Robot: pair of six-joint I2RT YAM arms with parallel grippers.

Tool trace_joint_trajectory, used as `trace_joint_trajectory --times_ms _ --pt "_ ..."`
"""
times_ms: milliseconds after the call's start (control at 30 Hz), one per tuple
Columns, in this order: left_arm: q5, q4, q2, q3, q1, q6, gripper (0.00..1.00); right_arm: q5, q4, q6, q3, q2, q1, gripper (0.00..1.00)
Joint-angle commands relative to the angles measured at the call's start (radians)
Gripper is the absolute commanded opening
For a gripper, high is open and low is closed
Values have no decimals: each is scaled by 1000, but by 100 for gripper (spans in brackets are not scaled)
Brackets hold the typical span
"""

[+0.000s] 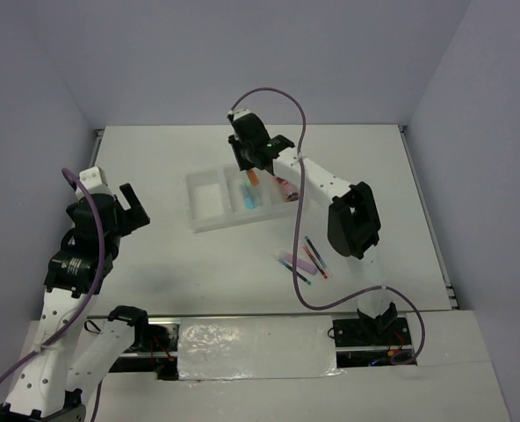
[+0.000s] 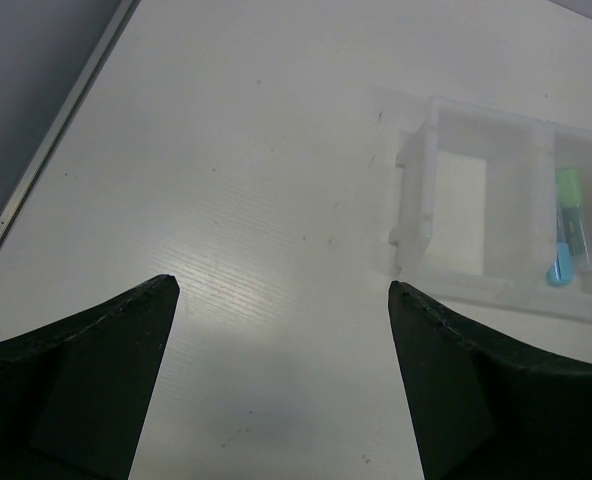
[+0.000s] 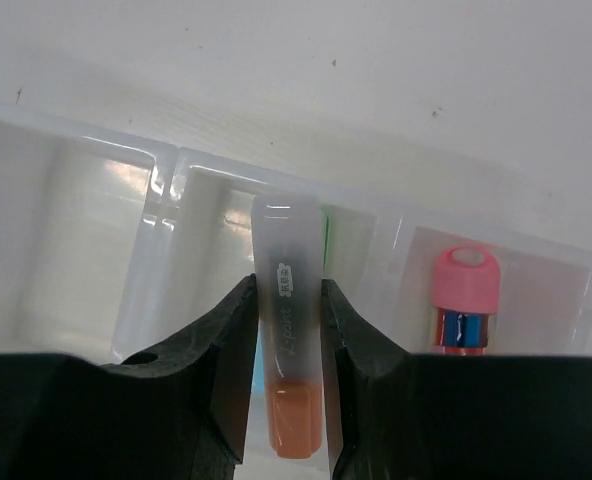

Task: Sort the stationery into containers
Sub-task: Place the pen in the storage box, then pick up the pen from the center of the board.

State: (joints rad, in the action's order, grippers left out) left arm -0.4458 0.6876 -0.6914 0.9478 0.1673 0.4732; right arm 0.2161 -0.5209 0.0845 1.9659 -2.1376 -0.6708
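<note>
My right gripper [image 1: 252,169] [image 3: 287,284] is shut on a marker with a frosted body and an orange end [image 3: 294,405] [image 1: 253,179]. It holds the marker over the middle compartment of the white translucent tray [image 1: 209,199] [image 3: 91,230]. A green marker [image 2: 570,188] and a light-blue marker [image 2: 561,262] lie in that middle compartment. The stubby pink-orange cylinder [image 3: 465,300] [image 1: 285,186] lies in the right compartment. The left compartment [image 2: 461,200] holds nothing. My left gripper [image 1: 136,209] [image 2: 281,288] is open and empty over bare table, left of the tray.
A purple marker [image 1: 306,265] and thin dark blue [image 1: 314,250] and red pens [image 1: 320,269] lie loose on the table in front of the tray, near the right arm's elbow [image 1: 354,220]. Grey walls close the table at the back and sides.
</note>
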Motion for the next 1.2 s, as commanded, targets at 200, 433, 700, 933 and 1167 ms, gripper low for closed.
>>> trace_joint_trajectory --times_ms 200,433,700,933,1167 --pt "21 -40 -2 -3 5 -16 99 -74 -45 6 50 8 -4 91" --pt "45 -42 -25 -4 5 -18 99 -112 -38 -17 -349 349 7 86" --pt "108 -59 -56 -9 5 -25 99 -81 -96 -6 -828 668 0 54" --pt "119 -57 -102 -6 5 -31 99 -75 -206 -11 -953 693 -65 51" --pt "119 -59 -102 -7 5 -35 99 -81 -220 -6 -964 636 -98 50"
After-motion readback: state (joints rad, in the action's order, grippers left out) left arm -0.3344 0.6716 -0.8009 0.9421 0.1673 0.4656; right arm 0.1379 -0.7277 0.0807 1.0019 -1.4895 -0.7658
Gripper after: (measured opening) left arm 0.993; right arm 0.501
